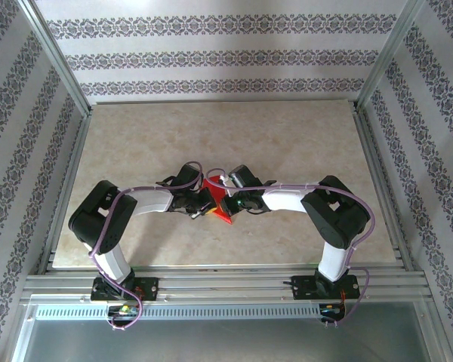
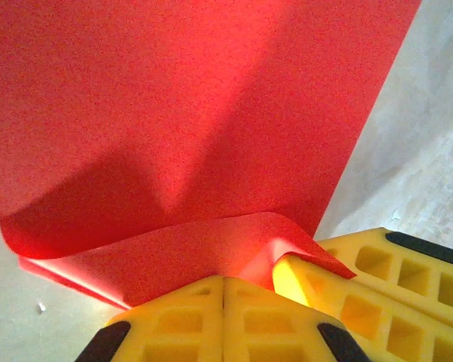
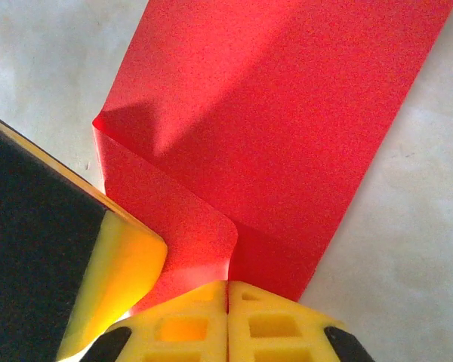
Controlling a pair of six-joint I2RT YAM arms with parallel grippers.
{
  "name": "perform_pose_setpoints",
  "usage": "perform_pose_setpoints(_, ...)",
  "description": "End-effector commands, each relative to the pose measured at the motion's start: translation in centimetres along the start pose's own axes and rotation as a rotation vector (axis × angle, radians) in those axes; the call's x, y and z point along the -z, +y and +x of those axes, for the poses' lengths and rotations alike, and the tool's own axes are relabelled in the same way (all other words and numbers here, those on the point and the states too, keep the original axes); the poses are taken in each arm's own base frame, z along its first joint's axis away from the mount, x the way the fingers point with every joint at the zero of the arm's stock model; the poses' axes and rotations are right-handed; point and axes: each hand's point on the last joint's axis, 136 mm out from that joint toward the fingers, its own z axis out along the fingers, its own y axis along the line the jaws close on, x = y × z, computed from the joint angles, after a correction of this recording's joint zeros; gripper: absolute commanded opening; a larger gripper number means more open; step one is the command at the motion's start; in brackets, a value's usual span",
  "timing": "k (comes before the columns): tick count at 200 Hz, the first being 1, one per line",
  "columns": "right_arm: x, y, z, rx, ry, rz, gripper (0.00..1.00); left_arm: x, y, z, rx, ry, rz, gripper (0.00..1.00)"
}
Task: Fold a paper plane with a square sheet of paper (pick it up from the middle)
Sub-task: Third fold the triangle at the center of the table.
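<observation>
**Both grippers pinched on the red sheet at mid-table**

The marbled table [image 1: 226,136] spans the middle of the top view, with patterned walls [image 1: 211,53] along the upper edge and both sides. The left arm [image 1: 109,219] and the right arm [image 1: 332,215] bend inward from the lower corners and meet near the centre of the frame.

Between them is the red sheet of paper [image 1: 217,204], a small red patch just below centre. In the left wrist view it covers the upper and middle frame, and one edge curls over in a soft, rounded flap towards the bottom.

The left gripper [image 2: 223,290] has its yellow fingers pressed together at the bottom centre, clamped on that flap. The right gripper [image 3: 228,294] is likewise closed at the bottom centre of its own view, pinching the sheet's folded edge just beside the other gripper.
</observation>
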Motion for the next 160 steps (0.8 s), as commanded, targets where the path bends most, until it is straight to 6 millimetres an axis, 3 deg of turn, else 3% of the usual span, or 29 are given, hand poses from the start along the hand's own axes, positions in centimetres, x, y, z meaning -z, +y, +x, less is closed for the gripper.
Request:
perform_pose_setpoints(1,-1.0,-0.9,2.4,-0.038,0.090,0.024,0.08,-0.7,0.3,0.1,-0.013,-0.006,-0.007,0.07)
perform_pose_setpoints(70,-0.9,-0.8,2.3,-0.038,0.091,0.020,0.08,-1.0,1.7,0.3,-0.013,-0.001,-0.062,0.06)
perform_pose_setpoints(90,-0.4,-0.6,1.6,-0.057,0.068,0.014,0.12,-1.0,2.6,0.5,-0.006,0.003,-0.092,0.05)
perform_pose_setpoints(140,4.2,0.0,-3.1,-0.194,-0.086,-0.024,0.32,-1.2,4.1,0.8,0.003,0.011,-0.142,0.04)
perform_pose_setpoints(160,6.1,-0.2,-3.8,-0.225,-0.131,-0.023,0.36,-1.4,4.3,0.8,0.006,0.015,-0.149,0.04)
